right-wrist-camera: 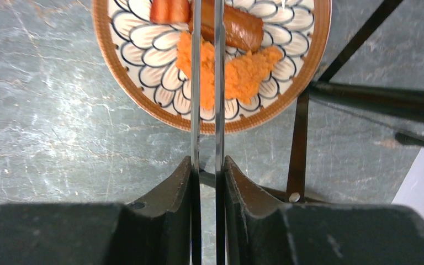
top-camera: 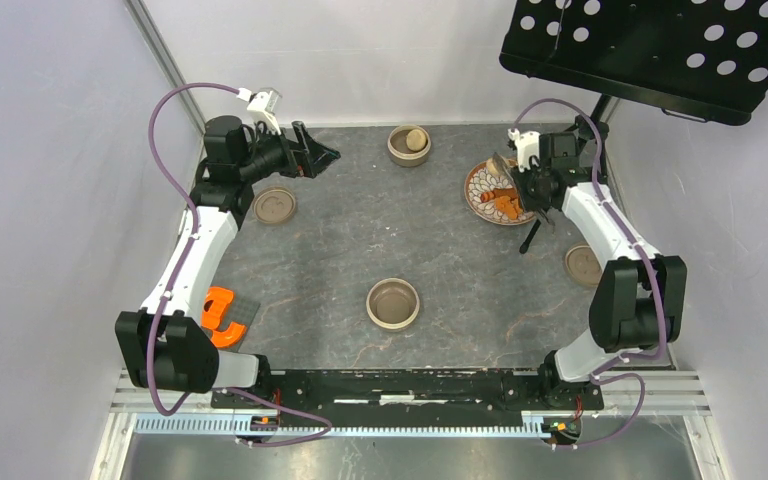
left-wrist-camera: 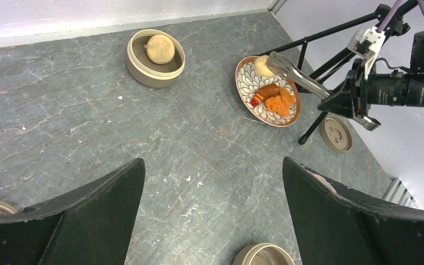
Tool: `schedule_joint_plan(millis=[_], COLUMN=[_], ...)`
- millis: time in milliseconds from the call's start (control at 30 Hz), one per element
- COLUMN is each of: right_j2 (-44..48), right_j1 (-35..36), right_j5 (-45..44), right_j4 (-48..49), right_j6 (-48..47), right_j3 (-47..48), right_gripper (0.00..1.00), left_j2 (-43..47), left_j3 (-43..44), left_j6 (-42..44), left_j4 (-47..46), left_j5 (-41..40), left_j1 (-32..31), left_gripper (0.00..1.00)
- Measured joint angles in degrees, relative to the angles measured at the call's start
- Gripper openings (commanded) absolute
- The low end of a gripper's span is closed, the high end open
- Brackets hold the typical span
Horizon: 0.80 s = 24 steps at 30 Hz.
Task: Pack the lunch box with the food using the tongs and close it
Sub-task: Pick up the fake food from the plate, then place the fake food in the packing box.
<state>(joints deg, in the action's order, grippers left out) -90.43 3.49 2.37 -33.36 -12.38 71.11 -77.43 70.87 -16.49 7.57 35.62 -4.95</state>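
My right gripper (right-wrist-camera: 207,171) is shut on the tongs (right-wrist-camera: 194,83), squeezing their two thin arms nearly parallel. It hovers over the near edge of the patterned plate (right-wrist-camera: 143,38). On the plate lie orange crumbed food (right-wrist-camera: 248,72) and a brown sausage piece (right-wrist-camera: 243,30). In the left wrist view the tongs (left-wrist-camera: 298,78) end at a pale bun (left-wrist-camera: 260,67) on the plate (left-wrist-camera: 248,85). One lunch box bowl (top-camera: 409,145) at the back holds a bun (left-wrist-camera: 160,48). Another lunch box bowl (top-camera: 393,303) sits empty in the middle. My left gripper (top-camera: 318,155) hangs open at back left, holding nothing.
Two tan lids lie flat, one at the left (top-camera: 274,205) and one at the right (top-camera: 582,265). A black stand leg (top-camera: 533,236) reaches the table beside the plate, under a perforated black shelf (top-camera: 660,50). An orange object (top-camera: 222,315) lies by the left arm.
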Motion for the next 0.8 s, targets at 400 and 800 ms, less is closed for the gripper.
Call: schedule_joint_plan(millis=[400,800], right_j2=[-2.6,-15.9], right_j1=[7.4,16.1], right_j5=[8.1,9.0], right_j4=[7.5,16.0], right_j6=[-1.9,-1.4], right_j3=[8.6,18.2], right_gripper=[0.0,0.0], left_j2=[-0.2,-0.2], left_j3=[0.0,0.0], left_j6=[0.0,0.0], left_j4=[0.0,0.0], left_j5=[0.5,0.4], left_j1=[0.0,0.0], left_gripper=[1.0,1.0])
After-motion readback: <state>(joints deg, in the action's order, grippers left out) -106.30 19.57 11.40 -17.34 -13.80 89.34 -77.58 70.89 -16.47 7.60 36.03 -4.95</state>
